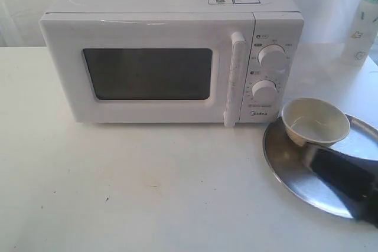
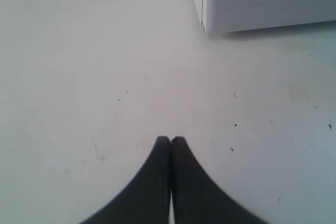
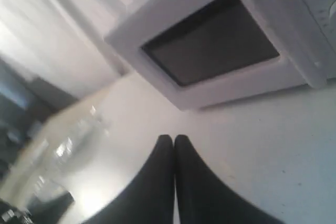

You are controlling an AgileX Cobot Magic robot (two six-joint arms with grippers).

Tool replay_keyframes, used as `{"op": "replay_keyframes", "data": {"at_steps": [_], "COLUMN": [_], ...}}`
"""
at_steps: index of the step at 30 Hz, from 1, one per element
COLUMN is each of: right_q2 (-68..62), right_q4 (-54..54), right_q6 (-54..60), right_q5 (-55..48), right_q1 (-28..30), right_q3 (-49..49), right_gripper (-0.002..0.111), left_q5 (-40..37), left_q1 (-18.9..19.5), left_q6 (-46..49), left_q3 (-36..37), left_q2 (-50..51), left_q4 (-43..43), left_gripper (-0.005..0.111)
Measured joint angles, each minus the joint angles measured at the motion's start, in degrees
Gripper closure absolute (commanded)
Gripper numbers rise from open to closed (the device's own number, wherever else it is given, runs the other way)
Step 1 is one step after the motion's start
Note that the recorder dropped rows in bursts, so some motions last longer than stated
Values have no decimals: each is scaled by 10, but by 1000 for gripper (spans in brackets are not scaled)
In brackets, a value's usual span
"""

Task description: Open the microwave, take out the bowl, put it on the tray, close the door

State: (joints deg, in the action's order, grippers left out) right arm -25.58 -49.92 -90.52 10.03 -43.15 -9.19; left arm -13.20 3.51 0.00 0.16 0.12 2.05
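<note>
The white microwave (image 1: 171, 57) stands at the back of the table with its door (image 1: 147, 72) shut and the bar handle (image 1: 234, 78) upright. To its right, the beige bowl (image 1: 315, 121) rests on the silver tray (image 1: 289, 166). My right gripper (image 1: 311, 156) hovers over the tray just in front of the bowl; in the right wrist view the gripper (image 3: 174, 139) is shut and empty, facing the microwave (image 3: 210, 40). My left gripper (image 2: 170, 140) is shut over bare table near the microwave's corner (image 2: 226, 9). It is out of the exterior view.
Two round knobs (image 1: 271, 57) (image 1: 264, 91) sit on the microwave's right panel. A pale bottle (image 1: 363, 22) stands at the back right. The white table (image 1: 130, 187) stretches in front of the microwave. The tray's right rim runs out of the exterior view.
</note>
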Motion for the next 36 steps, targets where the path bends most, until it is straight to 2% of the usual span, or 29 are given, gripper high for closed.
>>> {"op": "replay_keyframes", "data": {"at_steps": [3, 6, 8, 12, 17, 19, 22, 26, 30, 33, 36], "right_q2": [127, 206, 235, 251, 251, 251, 251, 252, 252, 252, 252], "right_q4": [134, 192, 224, 282, 294, 296, 297, 299, 315, 349, 419], "right_q6": [-9, -21, -53, -80, -84, -84, -84, -76, 81, 274, 528], "right_q5": [69, 65, 65, -2, -227, -285, -319, -314, -302, -287, -275], "right_q1": [111, 200, 238, 249, 249, 249, 249, 249, 249, 249, 249], "right_q3": [82, 88, 88, 88, 89, 91, 92, 92, 92, 92, 92], "right_gripper": [108, 108, 108, 108, 108, 108, 108, 108, 108, 108, 108], "left_q5": [0, 0, 0, 0, 0, 0, 0, 0, 0, 0, 0], "left_q1": [0, 0, 0, 0, 0, 0, 0, 0, 0, 0, 0], "left_q6": [0, 0, 0, 0, 0, 0, 0, 0, 0, 0, 0], "left_q3": [0, 0, 0, 0, 0, 0, 0, 0, 0, 0, 0], "left_q2": [0, 0, 0, 0, 0, 0, 0, 0, 0, 0, 0], "left_q4": [0, 0, 0, 0, 0, 0, 0, 0, 0, 0, 0], "left_gripper": [107, 107, 107, 107, 107, 107, 107, 107, 107, 107, 107]}}
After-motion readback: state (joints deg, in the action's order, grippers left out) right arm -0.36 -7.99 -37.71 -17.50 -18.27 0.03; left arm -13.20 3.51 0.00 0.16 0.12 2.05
